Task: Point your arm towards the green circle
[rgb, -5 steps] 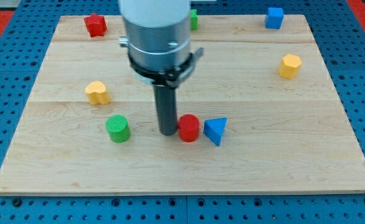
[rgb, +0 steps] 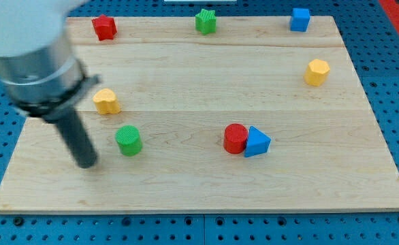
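Observation:
The green circle (rgb: 128, 139) is a short green cylinder standing on the wooden board (rgb: 199, 184) at the lower left. My tip (rgb: 87, 163) rests on the board just left of it and slightly lower in the view, a small gap apart. The dark rod rises from the tip up to the grey arm body at the view's upper left.
A yellow block (rgb: 106, 101) sits above the green circle. A red cylinder (rgb: 235, 138) touches a blue triangle (rgb: 257, 142) at centre right. A red block (rgb: 104, 27), a green star (rgb: 205, 21) and a blue cube (rgb: 299, 19) line the top edge. A yellow hexagon (rgb: 316, 71) sits at right.
My tip has swept from beside the red cylinder to the left side of the green circle. The red cylinder and blue triangle have shifted a little to the right.

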`<state>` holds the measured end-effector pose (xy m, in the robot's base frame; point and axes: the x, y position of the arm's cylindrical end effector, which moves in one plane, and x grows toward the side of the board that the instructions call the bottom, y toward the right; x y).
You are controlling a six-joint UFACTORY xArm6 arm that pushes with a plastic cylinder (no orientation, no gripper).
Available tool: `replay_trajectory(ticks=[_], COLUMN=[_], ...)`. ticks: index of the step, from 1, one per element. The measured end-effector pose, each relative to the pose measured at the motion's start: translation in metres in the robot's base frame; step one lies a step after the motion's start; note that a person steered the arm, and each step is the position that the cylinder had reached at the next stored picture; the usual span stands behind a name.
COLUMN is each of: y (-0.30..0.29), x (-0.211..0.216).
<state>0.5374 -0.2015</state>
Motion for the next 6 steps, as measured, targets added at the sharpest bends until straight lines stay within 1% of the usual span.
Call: replay_trajectory(ticks=[1,2,3,4,5,6], y=[-0.013,0.004,0.032,0.066,0.090,0.070], x=[-0.030,-0.035,-0.035,-0.013,-0.007,-0.059])
